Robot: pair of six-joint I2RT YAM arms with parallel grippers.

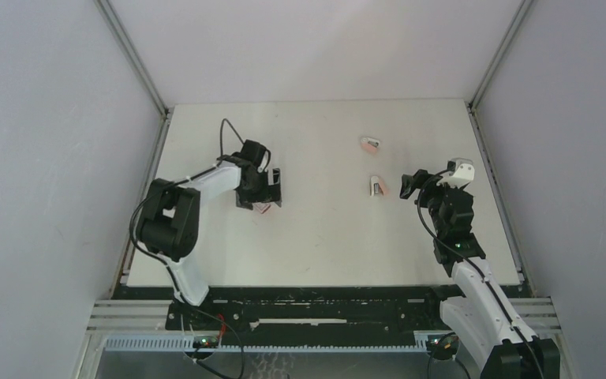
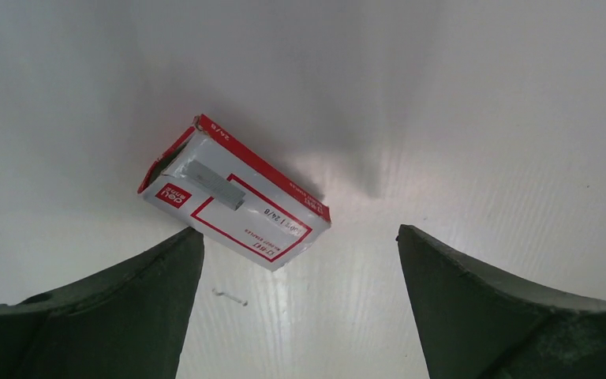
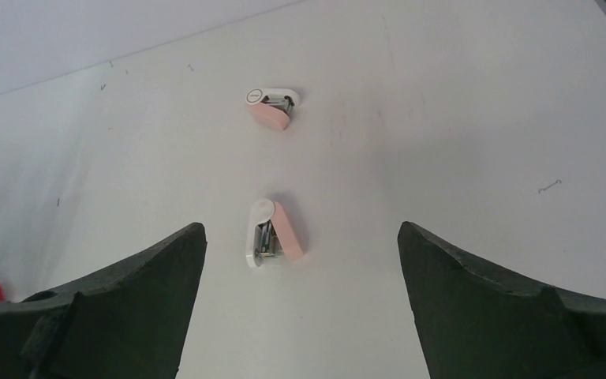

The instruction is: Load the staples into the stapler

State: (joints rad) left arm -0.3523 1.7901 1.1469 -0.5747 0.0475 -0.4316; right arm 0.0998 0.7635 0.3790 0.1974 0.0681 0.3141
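Risks: worktop (image 1: 323, 260) looks smooth, so the staples pack (image 2: 233, 193), lying skewed on it, could skid if clipped on a corner. Left arm (image 1: 205, 180) folded, wrist tipped down over pack. Right arm (image 1: 454, 217) reaches forward, well right of pack. Left claw (image 2: 297, 235) wide, empty, over pack. Right claw (image 3: 300, 227) wide, empty, facing nearer stapler (image 3: 272, 241). Farther stapler (image 3: 271, 106) beyond, so wrong-one grab possible.

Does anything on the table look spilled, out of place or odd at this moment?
Yes, small things. A loose staple lies on the table just beside the staples box, and a strip of staples rests on top of that box, not inside. Another bent wire bit lies right of the nearer stapler in the right wrist view.
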